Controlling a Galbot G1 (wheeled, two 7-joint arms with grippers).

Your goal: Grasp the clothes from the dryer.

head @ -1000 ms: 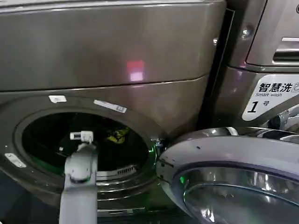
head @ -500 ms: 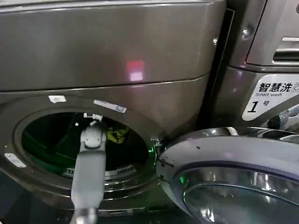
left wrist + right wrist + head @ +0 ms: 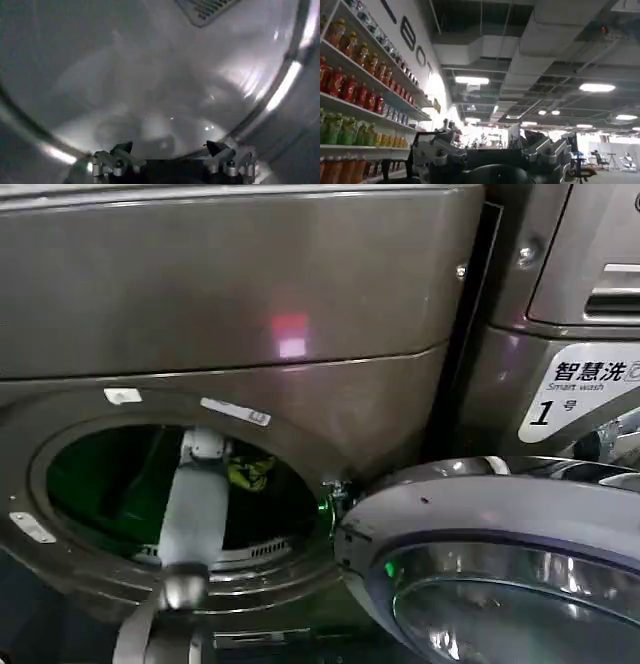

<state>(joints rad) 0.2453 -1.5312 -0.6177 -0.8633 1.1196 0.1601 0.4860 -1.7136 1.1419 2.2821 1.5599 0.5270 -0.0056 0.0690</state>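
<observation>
L arm reaching up into dryer [image 3: 240, 304] drum | L end effector [image 3: 170, 150] released, empty | clothes [image 3: 250, 474] beside wrist

Dryers: one [image 3: 240, 294], bronze-grey, porthole open.
Other machines: one [image 3: 570, 334], beside the dryer, bearing a "1" label.
Doors: one [image 3: 480, 554], round, swung open.
Front lights: one [image 3: 290, 334], pink-red, on the dryer's panel.
Stickers round the porthole: three, white [image 3: 235, 411].
Clothes: one bundle [image 3: 250, 473], yellow-green, in the drum.
Arms in the drum: one, the left [image 3: 195, 504].
Vents in the drum wall: one [image 3: 205, 9].
Shelves: several rows seen [image 3: 355, 105], lined with bottles too many to count.
Ceiling lights: several; exact number cannot be told.
</observation>
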